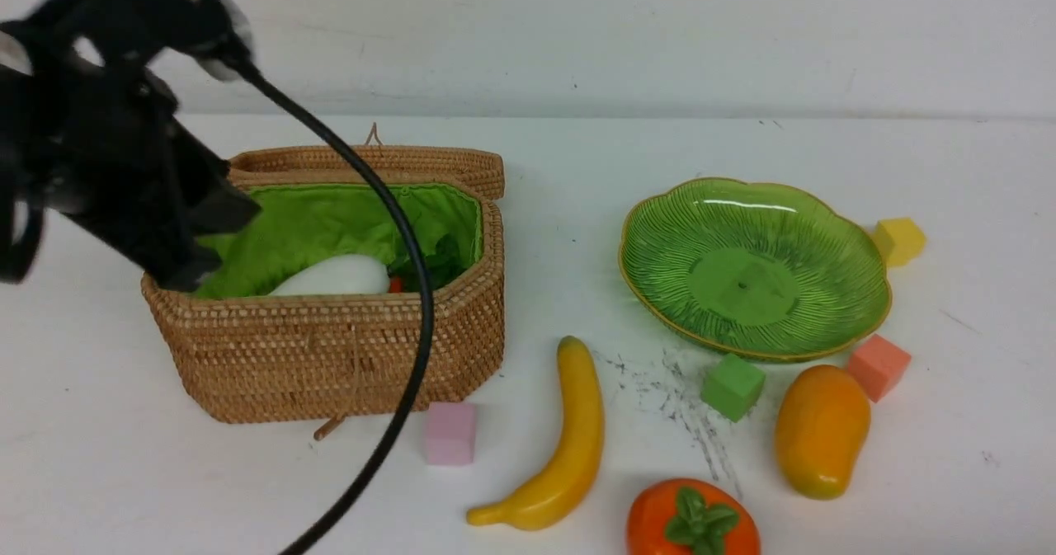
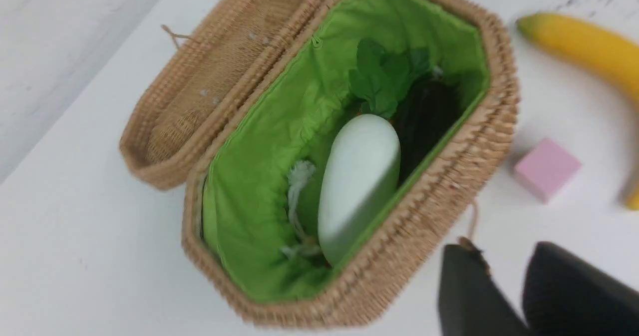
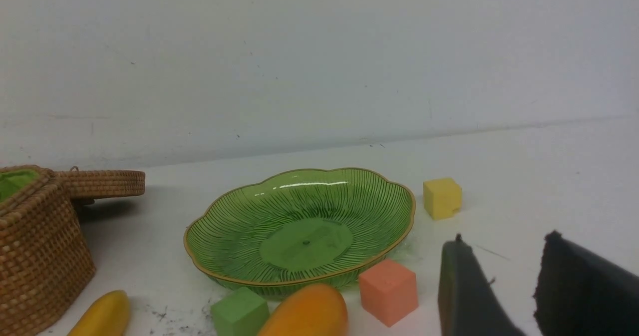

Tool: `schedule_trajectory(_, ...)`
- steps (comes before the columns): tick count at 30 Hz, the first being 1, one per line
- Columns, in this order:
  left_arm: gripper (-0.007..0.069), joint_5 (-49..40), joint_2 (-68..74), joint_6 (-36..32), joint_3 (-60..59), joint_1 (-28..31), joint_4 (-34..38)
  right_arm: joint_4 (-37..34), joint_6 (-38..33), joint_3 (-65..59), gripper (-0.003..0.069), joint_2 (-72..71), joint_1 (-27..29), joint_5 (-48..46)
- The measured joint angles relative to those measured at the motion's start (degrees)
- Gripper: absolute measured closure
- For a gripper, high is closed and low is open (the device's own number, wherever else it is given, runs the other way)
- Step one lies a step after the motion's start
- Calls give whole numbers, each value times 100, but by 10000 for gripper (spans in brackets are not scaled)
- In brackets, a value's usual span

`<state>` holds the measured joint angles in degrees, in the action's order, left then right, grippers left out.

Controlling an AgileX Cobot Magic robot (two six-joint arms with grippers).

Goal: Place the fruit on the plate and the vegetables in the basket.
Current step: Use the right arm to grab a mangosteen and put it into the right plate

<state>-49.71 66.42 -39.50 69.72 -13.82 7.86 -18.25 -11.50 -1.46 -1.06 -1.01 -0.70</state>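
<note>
The woven basket (image 1: 330, 357) stands open with its lid (image 1: 371, 163) folded back. Inside on the green lining lie the white eggplant (image 2: 359, 176), a dark purple eggplant (image 2: 429, 121) and the leafy top (image 2: 382, 76) of a small red vegetable (image 1: 396, 284). My left gripper (image 1: 216, 246) hovers over the basket's left end, blurred, open and empty. The green plate (image 1: 755, 266) is empty. In front of it lie the banana (image 1: 569, 448), the mango (image 1: 821, 431) and the orange-red fruit (image 1: 693, 522). My right gripper (image 3: 504, 241) is open and empty, held well above the table, out of the front view.
Foam cubes lie around: pink (image 1: 450, 433) by the basket's front, green (image 1: 733, 386) and salmon (image 1: 879, 365) at the plate's near rim, yellow (image 1: 899, 240) to its right. The left arm's black cable (image 1: 412, 291) hangs across the basket. A white wall closes the back.
</note>
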Motion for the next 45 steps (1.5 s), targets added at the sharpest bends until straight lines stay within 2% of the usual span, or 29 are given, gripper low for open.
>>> schedule_trajectory(2,569,-416,-501,304,0,0,0,0,0,0,414,0,0,0)
schedule_trajectory(4,631,-748,-833,596,-40,0,23,0,0,0,414,0,0,0)
schedule_trajectory(5,638,-908,-998,729,-90,0,65,0,0,0,414,0,0,0)
schedule_trajectory(10,638,-1730,-2162,1025,-803,0,766,0,0,0,414,0,0,0)
schedule_trajectory(14,638,-1793,-3173,1081,-1399,0,1284,0,0,0,414,0,-4,0)
schedule_trajectory(16,638,-1708,-3547,1110,-1607,0,1369,0,0,0,414,0,-4,0)
schedule_trajectory(19,638,-1112,-4182,1135,-2067,0,1425,0,0,0,414,0,-4,0)
schedule_trajectory(24,638,-551,-4438,1135,-2256,0,1706,0,0,0,414,0,-4,0)
schedule_trajectory(30,638,-458,-4448,1136,-2285,0,1708,0,0,0,414,0,-4,0)
schedule_trajectory(41,637,-446,-4461,1094,-2296,0,1245,0,0,0,414,0,-4,0)
schedule_trajectory(45,637,-117,-4782,1448,-2593,0,1030,0,0,0,414,0,-6,0)
